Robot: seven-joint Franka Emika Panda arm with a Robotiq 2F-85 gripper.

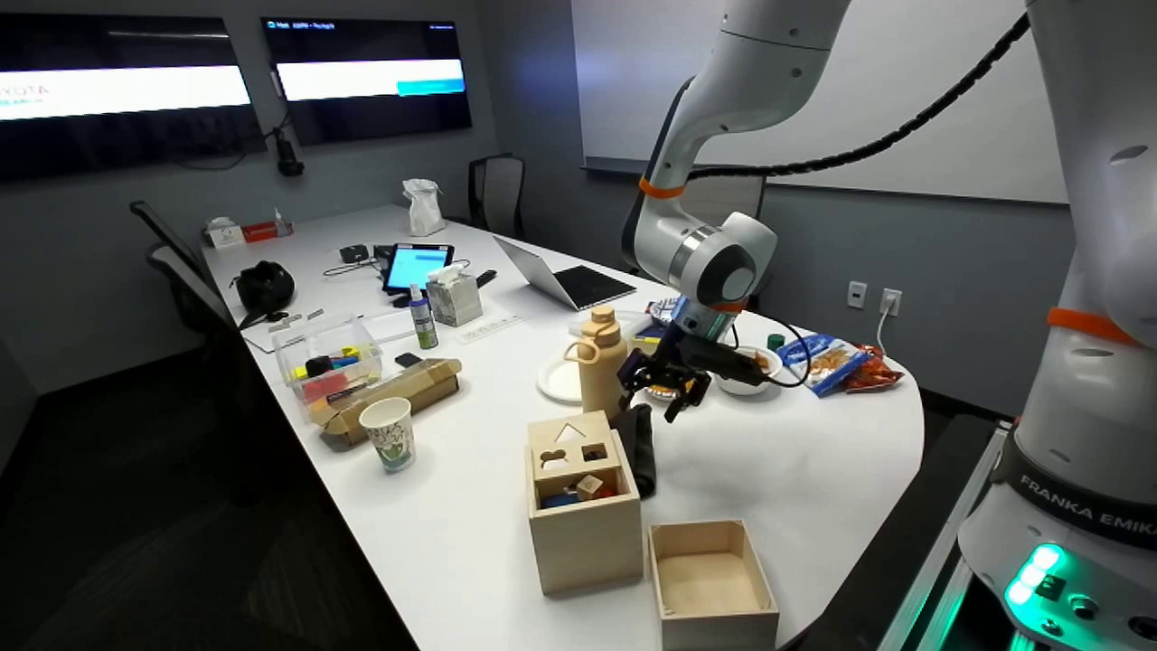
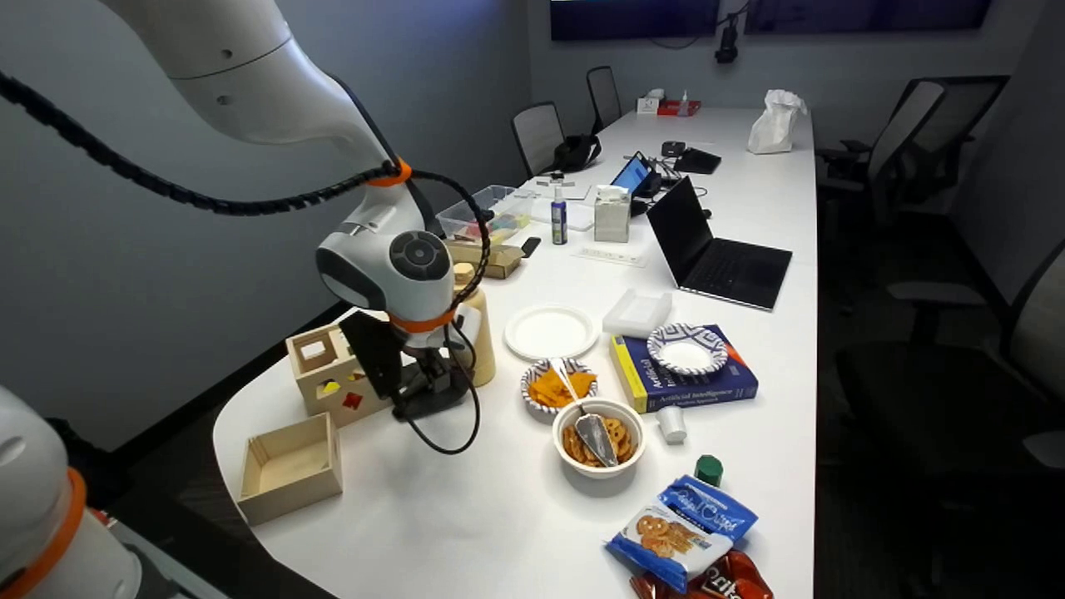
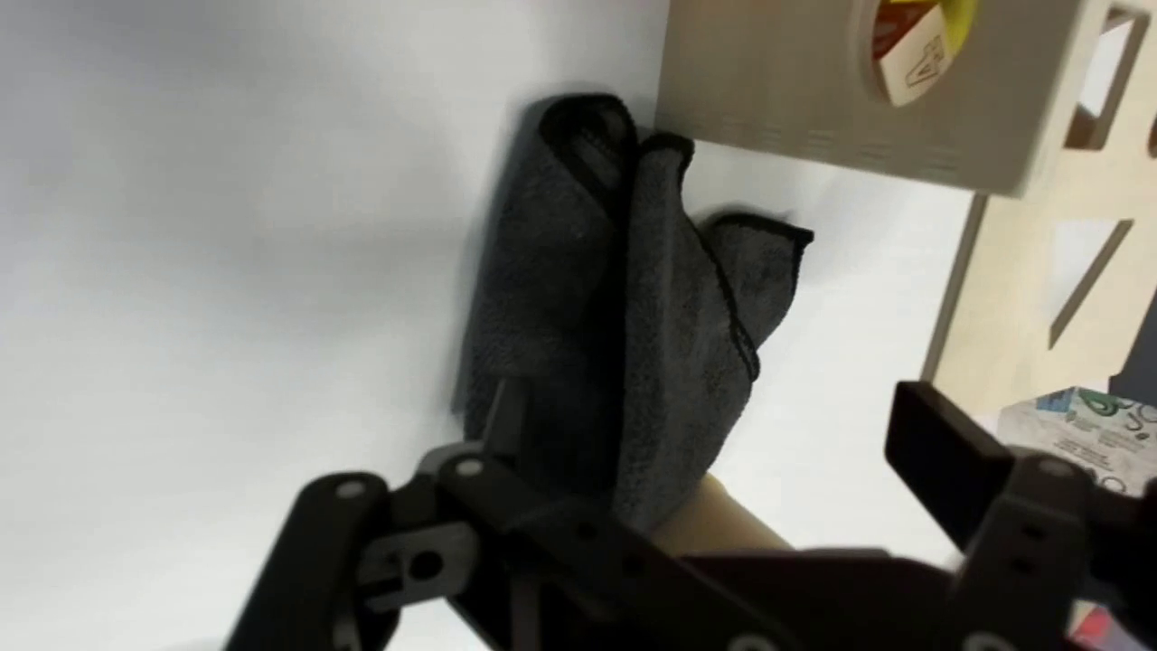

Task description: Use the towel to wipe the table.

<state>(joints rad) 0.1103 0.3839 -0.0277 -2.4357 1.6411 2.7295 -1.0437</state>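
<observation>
The towel lies all bunched up on the white table, just beside the wooden shape box. The gripper hangs close over it, spread wide apart, holding nothing. I see no wiping, so I guess grabbing and wiping are both left to do. The robot's base says FRANKA EMIKA, a blue book says Artificial Intelligence, and a wall screen shows part of a word, YOTA.

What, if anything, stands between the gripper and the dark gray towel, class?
Nothing visible: in the wrist view, the open gripper has an unobstructed path to the dark gray towel. The wooden shape-sorter box and the tan bottle stand close beside the towel, not between it and the gripper.
</observation>
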